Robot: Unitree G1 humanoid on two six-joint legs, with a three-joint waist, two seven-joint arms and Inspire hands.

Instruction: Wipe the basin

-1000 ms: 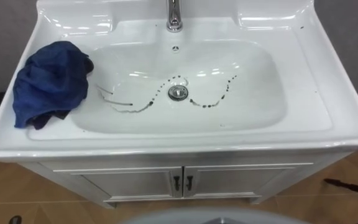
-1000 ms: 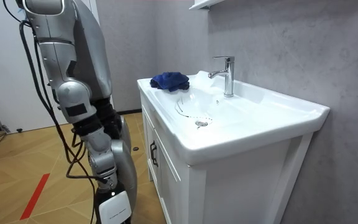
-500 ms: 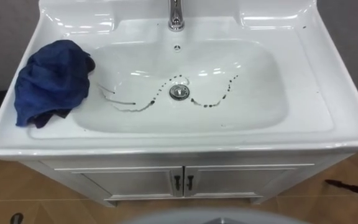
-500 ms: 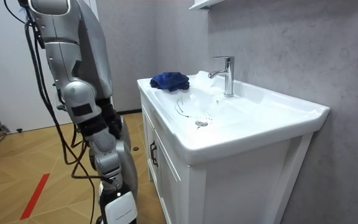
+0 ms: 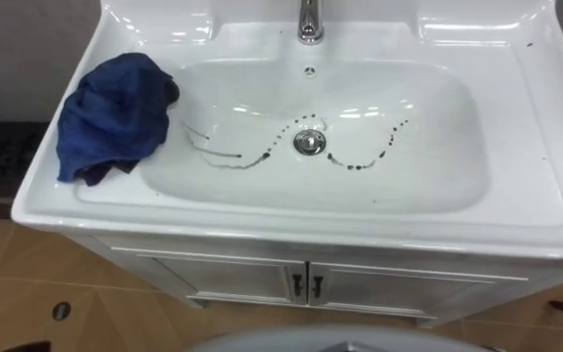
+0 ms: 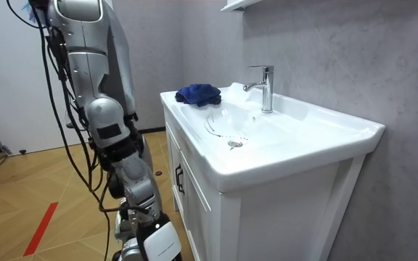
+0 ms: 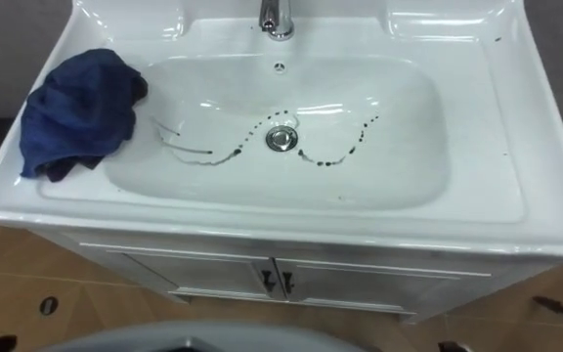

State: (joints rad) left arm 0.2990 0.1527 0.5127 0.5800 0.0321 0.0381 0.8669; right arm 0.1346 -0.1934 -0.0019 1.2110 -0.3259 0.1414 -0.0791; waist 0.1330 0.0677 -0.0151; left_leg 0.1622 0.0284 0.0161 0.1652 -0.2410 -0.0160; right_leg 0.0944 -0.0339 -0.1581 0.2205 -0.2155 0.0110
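Cloth [image 5: 115, 115] lies bunched on the left rim of the basin [image 5: 291, 217], ready beside the dark marks [image 5: 355, 166]. Your right hand [image 6: 130, 251] hangs low, and I cannot tell its grasp.

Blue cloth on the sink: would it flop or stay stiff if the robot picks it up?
Probably floppy: the blue cloth lies crumpled in soft folds on the basin's left ledge. Likely light, being a loose heap; pushed, it should drag, not roll.
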